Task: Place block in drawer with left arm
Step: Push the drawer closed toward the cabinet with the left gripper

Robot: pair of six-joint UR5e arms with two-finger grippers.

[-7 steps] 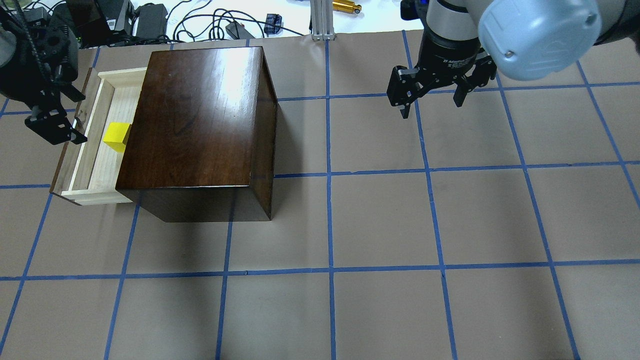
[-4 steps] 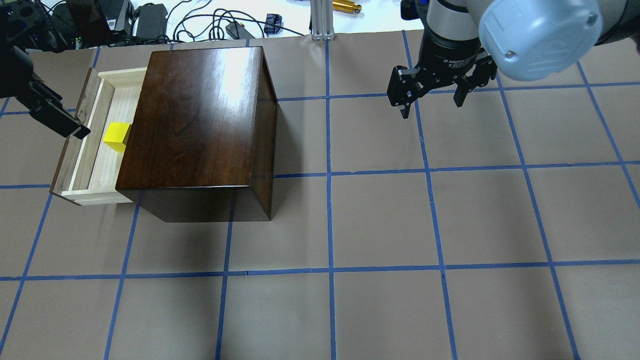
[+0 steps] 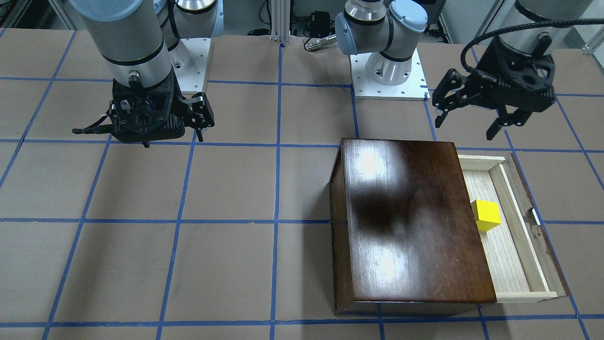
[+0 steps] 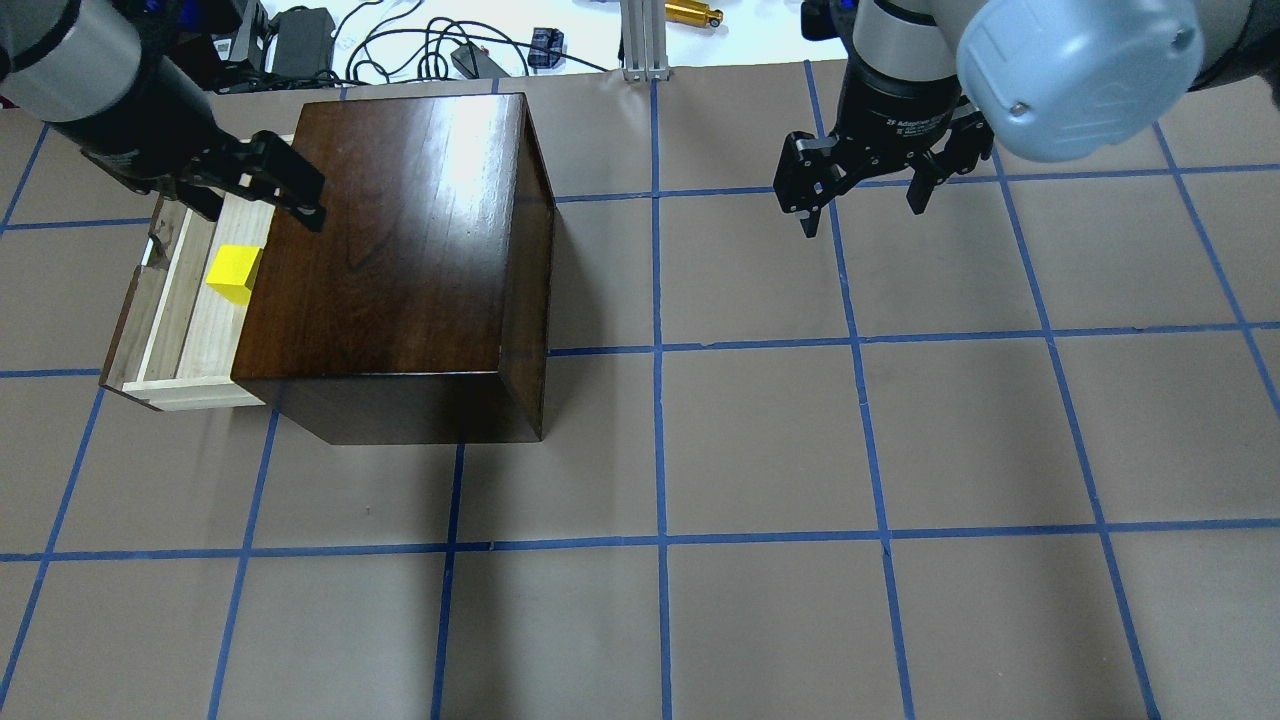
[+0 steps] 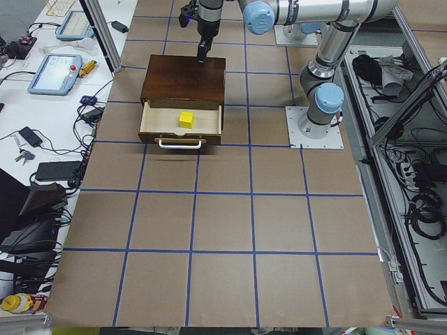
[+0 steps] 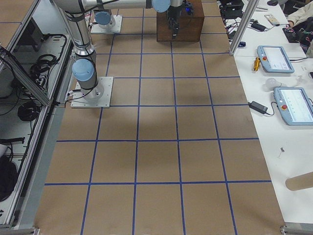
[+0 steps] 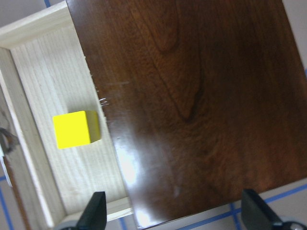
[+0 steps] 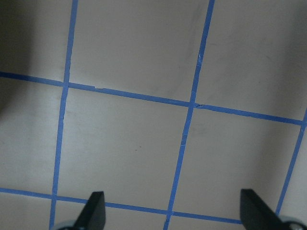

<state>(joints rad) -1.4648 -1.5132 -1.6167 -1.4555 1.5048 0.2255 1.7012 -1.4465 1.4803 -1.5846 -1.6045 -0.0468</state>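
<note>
Yellow block (image 4: 233, 273) lies in the pulled-out drawer (image 4: 165, 310), left of frame.
My left gripper (image 3: 465, 130) hangs released, fingers spread, above the wooden box (image 4: 400, 240) at upper left; right gripper (image 4: 862, 215) likewise spread, upper right.

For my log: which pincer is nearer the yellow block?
Left. The left pincer hangs open above the box, close to the block; the right pincer is far across the table.
</note>
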